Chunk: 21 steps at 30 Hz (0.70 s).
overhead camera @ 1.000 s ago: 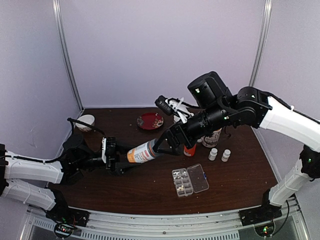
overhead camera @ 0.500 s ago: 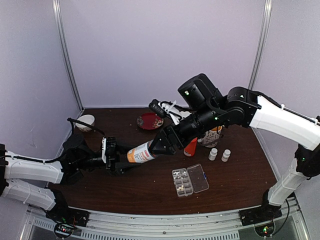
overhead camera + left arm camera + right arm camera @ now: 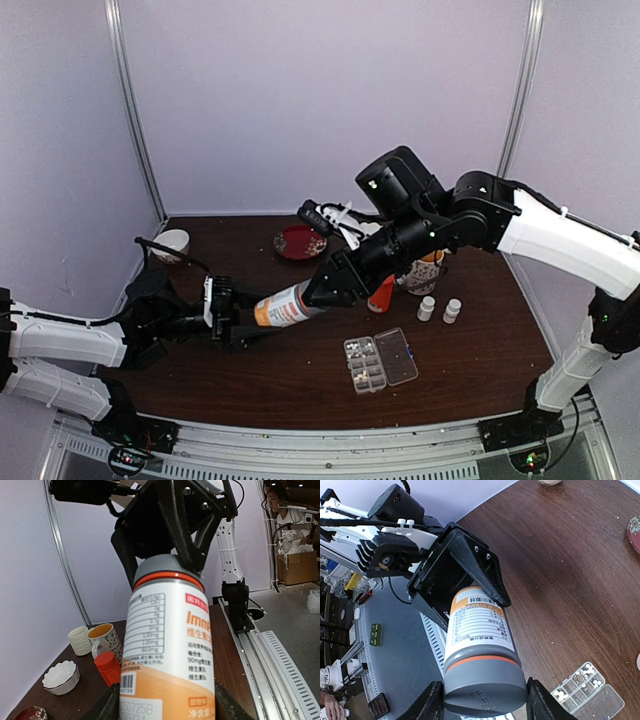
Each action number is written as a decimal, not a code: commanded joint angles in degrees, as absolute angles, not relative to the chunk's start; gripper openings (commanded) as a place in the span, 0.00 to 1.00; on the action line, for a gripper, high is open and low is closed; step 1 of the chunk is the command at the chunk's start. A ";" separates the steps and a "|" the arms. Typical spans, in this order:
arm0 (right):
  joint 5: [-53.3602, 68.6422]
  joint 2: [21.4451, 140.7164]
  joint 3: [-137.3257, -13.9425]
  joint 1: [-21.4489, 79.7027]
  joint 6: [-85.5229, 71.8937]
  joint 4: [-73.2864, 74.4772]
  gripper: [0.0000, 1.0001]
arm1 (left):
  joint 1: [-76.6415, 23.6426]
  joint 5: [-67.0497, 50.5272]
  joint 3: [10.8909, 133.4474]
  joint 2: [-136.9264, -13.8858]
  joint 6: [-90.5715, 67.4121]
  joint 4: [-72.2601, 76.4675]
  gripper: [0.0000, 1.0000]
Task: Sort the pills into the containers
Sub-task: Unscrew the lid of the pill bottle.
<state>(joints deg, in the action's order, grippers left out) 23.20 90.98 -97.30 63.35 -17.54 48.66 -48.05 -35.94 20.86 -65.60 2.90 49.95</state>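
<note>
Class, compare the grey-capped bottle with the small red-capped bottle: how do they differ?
The grey-capped bottle is held in the air, lying nearly sideways; the red-capped bottle stands on the table. The grey-capped bottle is much larger than the red-capped bottle. Both have their caps on.

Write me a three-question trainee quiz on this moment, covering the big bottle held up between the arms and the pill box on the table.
1. True or false: the clear flat plastic pill box lies on the dark wooden table with its lid shut.
2. The left gripper holds the orange-and-white labelled bottle by: A its cap; B its base end; C not at all.
3. Which part of that bottle sits between the fingers of the right gripper?
Key: 1 false, the lid lies open beside the compartments; 2 B; 3 its grey cap.
</note>
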 commanded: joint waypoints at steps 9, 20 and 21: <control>23.94 92.31 -99.28 64.01 -14.51 50.32 0.72 | -47.78 -35.22 21.93 -65.84 2.90 53.97 0.18; 22.41 92.66 -99.87 64.51 -8.81 51.27 0.43 | -47.77 -35.21 21.76 -65.83 2.41 54.20 0.18; 22.10 92.45 -99.52 64.72 -7.09 50.87 0.41 | -47.78 -35.17 21.77 -65.83 2.23 54.31 0.18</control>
